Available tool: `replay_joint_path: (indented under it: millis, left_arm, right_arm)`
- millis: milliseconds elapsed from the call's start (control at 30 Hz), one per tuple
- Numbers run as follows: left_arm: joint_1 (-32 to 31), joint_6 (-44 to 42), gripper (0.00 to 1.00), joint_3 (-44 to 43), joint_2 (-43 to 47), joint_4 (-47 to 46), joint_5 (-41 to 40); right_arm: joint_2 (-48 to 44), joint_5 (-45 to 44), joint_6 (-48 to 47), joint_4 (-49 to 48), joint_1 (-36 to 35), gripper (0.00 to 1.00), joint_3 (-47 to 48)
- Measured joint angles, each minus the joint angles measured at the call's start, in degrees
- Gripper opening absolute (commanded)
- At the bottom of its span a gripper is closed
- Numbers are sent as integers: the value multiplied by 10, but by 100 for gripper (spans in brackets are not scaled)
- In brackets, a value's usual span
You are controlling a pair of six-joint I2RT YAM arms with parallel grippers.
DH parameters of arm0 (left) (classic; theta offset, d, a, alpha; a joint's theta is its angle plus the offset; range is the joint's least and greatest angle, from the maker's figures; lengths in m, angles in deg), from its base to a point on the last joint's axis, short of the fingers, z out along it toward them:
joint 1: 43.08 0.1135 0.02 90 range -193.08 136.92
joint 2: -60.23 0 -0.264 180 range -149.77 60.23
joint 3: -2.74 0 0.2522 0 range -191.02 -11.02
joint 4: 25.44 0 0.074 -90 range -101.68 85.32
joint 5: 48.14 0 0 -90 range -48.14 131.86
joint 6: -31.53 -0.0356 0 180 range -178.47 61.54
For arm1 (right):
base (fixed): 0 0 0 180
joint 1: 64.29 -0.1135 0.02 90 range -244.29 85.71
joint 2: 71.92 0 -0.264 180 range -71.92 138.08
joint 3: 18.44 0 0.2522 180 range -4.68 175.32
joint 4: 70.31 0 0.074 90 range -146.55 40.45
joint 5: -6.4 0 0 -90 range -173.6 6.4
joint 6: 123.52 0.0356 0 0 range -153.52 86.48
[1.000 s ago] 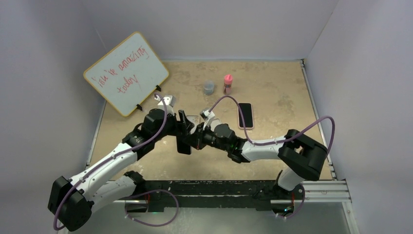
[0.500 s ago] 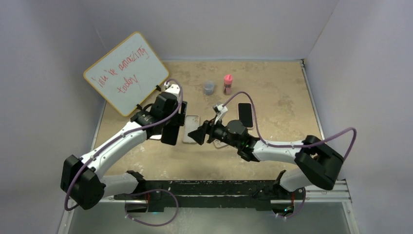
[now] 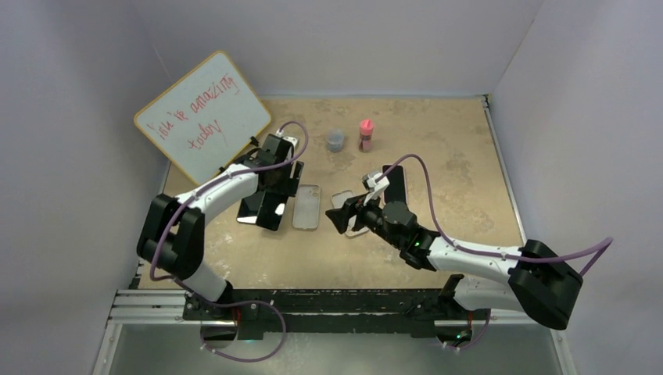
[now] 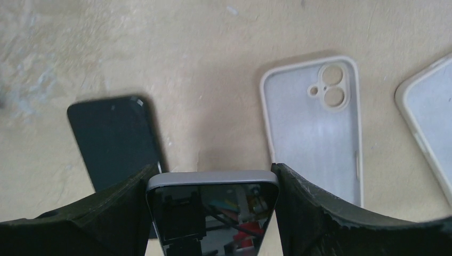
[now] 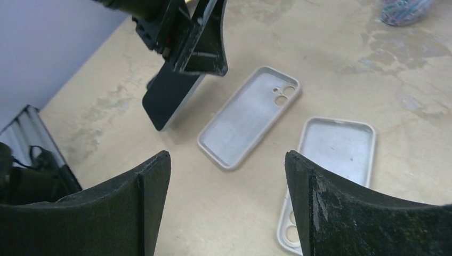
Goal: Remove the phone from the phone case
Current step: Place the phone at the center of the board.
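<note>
The phone (image 4: pixel 213 213) is bare, clamped by its long edges between the fingers of the left gripper (image 4: pixel 213 175), whose jaws stand wide because the handset fills the whole gap. It hangs tilted with its lower end close to the table (image 3: pixel 453 156), probably about to be set down; whether it touches cannot be told. Its likely shell, an empty case (image 4: pixel 314 133), lies face-up just beside it at 3 o'clock in the overhead view. A second dark phone (image 4: pixel 112 141) lies flat at 9 o'clock, partly beneath the held one. The right gripper (image 5: pixel 226 157) hovers wide open and holds nothing, above a second empty case (image 5: pixel 336 146). At its 1 o'clock another phone (image 3: pixel 395 183) lies flat; whether it wears a case is unclear.
</note>
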Motion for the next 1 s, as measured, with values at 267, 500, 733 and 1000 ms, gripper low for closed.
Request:
replay_joint_path:
  millis: [267,500,733,1000]
  left_arm:
    - [24,-1,46,-43,-94,-36,42]
    - [31,3,57,-53,-141,-38,46]
    - [31,9,67,-59,-145,-36,47]
    - [32,21,71,-60,-148,-36,42]
  right_arm:
    - [-33,-48,-38,2,0,79,-35]
    - [-44,-67,-51,-8,0,79,-42]
    - [-44,-67,-53,-10,0,79,-47]
    - [-40,-66,-54,-12,0,79,-47]
